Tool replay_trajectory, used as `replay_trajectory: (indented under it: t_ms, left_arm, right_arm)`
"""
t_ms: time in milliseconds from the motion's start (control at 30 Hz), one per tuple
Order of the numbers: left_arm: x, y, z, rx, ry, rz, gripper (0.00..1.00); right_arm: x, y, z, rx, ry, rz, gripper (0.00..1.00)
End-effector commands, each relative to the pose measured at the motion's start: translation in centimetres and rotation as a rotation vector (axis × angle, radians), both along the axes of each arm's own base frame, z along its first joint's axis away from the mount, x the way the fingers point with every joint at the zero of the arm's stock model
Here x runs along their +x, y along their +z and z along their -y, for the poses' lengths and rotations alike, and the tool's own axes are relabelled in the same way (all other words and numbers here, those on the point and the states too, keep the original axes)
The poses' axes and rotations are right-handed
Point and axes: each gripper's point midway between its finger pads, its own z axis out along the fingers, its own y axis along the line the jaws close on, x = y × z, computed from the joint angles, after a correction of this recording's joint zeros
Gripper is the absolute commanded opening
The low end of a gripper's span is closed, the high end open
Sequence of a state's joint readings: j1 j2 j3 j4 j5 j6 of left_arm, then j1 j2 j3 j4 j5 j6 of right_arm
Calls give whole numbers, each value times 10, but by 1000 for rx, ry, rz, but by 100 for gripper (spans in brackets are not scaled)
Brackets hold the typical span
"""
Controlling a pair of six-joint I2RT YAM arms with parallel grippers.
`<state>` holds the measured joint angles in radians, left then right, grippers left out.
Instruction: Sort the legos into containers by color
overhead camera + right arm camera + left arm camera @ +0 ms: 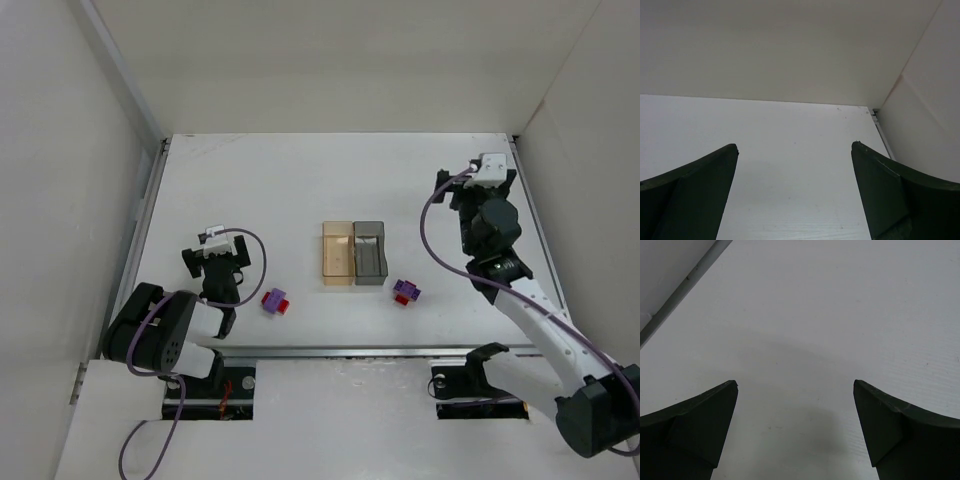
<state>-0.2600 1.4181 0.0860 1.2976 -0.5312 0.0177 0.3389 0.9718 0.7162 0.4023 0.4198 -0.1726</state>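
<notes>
White table (pixel 300 180), orange bin (pixel 337 256), grey bin (pixel 370 256)

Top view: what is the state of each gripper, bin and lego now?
left gripper: open, empty.
right gripper: open, empty.
orange-tan bin: upright, no lego inside.
dark grey bin: upright, no lego visible inside.
left legos: red with purple, on table, unsorted.
right legos: purple with red, on table, unsorted.

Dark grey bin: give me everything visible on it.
The dark grey bin is a small, open-topped rectangular box, opaque, plastic by its look. It stands upright near the middle of the table, its long left wall against the orange-tan bin. No brick shows inside. A purple-and-red lego cluster lies apart, just off its near right corner.
</notes>
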Motion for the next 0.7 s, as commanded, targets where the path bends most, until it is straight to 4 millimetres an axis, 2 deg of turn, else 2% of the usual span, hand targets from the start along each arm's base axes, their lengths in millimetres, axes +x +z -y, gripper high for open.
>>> replay_trajectory:
  t_ms: [0, 67, 100, 133, 167, 233, 267, 300, 333, 367, 400, 433, 467, 500, 533, 567, 600, 633, 667]
  left_arm:
    - [14, 89, 4, -107, -8, 384, 100]
    - [21, 90, 5, -80, -32, 371, 100]
    - [17, 98, 6, -75, -60, 406, 100]
    - [9, 115, 22, -50, -173, 471, 100]
    - [-11, 120, 33, 55, -243, 492, 100]
    - [-29, 126, 55, 164, -399, 505, 100]
    - [-48, 181, 90, 314, -595, 685, 100]
    - [-33, 123, 114, 426, -775, 379, 100]
    - [-40, 137, 138, 590, -950, 381, 100]
    - [-45, 153, 146, 584, -1001, 372, 100]
    - [-43, 191, 148, 569, -995, 397, 100]
    - [-47, 184, 155, 512, -1044, 317, 100]
    - [-40, 190, 148, 468, -997, 277, 100]
    - [-35, 208, 152, 465, -995, 269, 100]
    - [-33, 198, 154, 435, -1002, 190, 100]
    - [-29, 198, 154, 415, -988, 147, 100]
    - [-19, 186, 152, 376, -949, 63, 100]
    - [-15, 199, 153, 355, -928, 52, 100]
    - [-16, 188, 156, 327, -930, -13, 100]
  right_arm:
    - [-15, 6, -4, -153, -24, -128, 100]
    - [-26, 6, 3, -227, -131, -177, 100]
    - [-28, 15, 5, -303, -162, -191, 100]
    - [-31, 17, 5, -333, -190, -212, 100]
    - [-41, 14, 11, -361, -268, -261, 100]
    - [-45, 23, 10, -247, -349, -261, 100]
    - [-43, 22, -1, -250, -272, -310, 100]
    - [-49, -18, -28, -339, -7, -527, 100]
    - [-44, -10, -50, -217, 76, -575, 100]
    - [-46, -19, -56, -165, 112, -649, 100]
    - [-59, -42, -66, -133, 180, -779, 100]
    - [-58, -62, -69, -94, 186, -861, 100]
    - [-65, -79, -79, -35, 208, -924, 100]
    - [-71, -93, -82, -1, 227, -972, 100]
    - [-77, -109, -97, 41, 297, -1020, 99]
    - [-87, -138, -99, 50, 301, -1097, 97]
    - [-91, -147, -99, 86, 292, -1122, 95]
    - [-91, -158, -105, 96, 318, -1145, 90]
    - [-92, -171, -105, 82, 303, -1193, 89]
